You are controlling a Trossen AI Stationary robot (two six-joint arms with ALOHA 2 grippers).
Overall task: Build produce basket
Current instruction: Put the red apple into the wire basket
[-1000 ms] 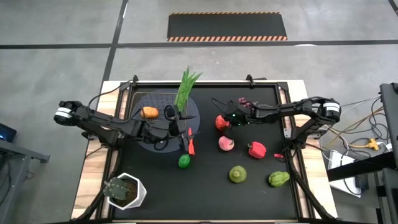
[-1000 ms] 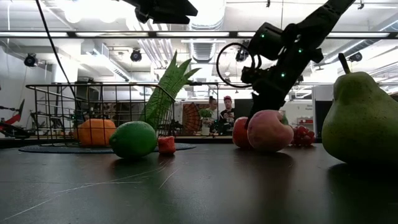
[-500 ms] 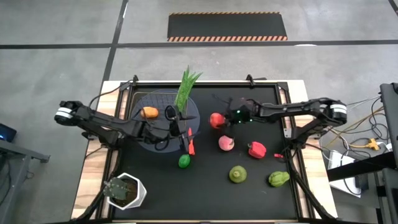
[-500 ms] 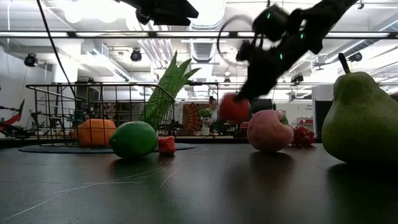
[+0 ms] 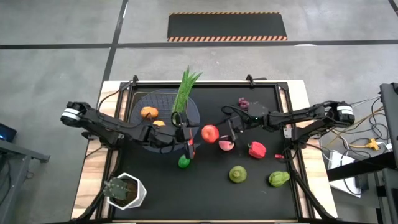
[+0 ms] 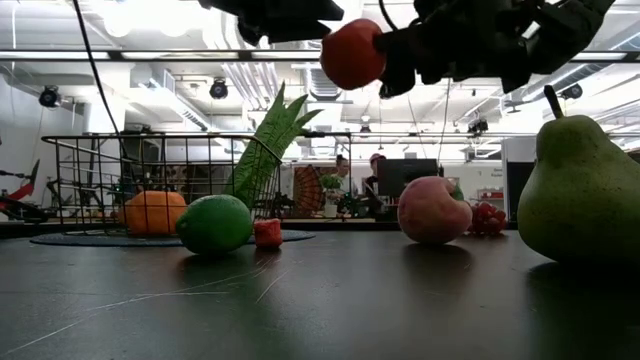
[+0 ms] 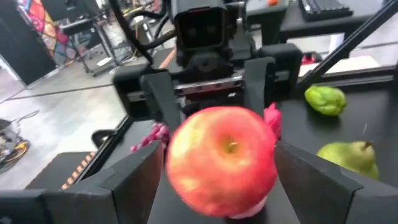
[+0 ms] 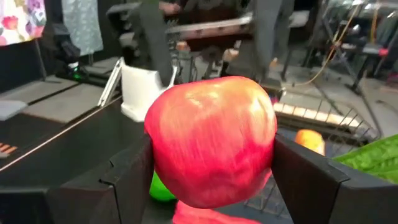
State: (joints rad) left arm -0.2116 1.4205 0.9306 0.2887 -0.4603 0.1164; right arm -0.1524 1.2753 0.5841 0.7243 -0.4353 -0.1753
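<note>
A red apple (image 5: 209,132) hangs in the air just right of the wire basket (image 5: 163,99), between my two grippers. My right gripper (image 5: 219,132) reaches in from the right and is shut on it. My left gripper (image 5: 198,133) is open, with a finger on either side of the apple (image 7: 221,158). In the basket lie an orange (image 5: 148,112) and a green leafy stalk (image 5: 185,90), which leans on its far rim. A lime (image 5: 184,162), a red chili (image 5: 190,148), a pink peach (image 5: 226,145) and purple grapes (image 5: 244,102) rest on the mat. My right gripper pinches the apple by two opposite sides (image 8: 258,168) between its two fingers. The fingers come level from the table's right. The apple is lifted clear, high above the mat (image 6: 352,52). My left gripper: I cannot tell whether its fingers (image 7: 130,180) touch the apple.
A red fruit (image 5: 256,149), a green pear (image 5: 237,174) and a green vegetable (image 5: 278,179) lie on the mat's near right. A white pot with a plant (image 5: 124,191) stands at the near left corner. The basket's tall wire wall stands close to both grippers.
My right gripper has lifted the apple off the mat and carried it up and toward the table's left, to my left gripper. My left gripper has moved a little toward the table's right, so its fingers now stand on either side of the apple.
</note>
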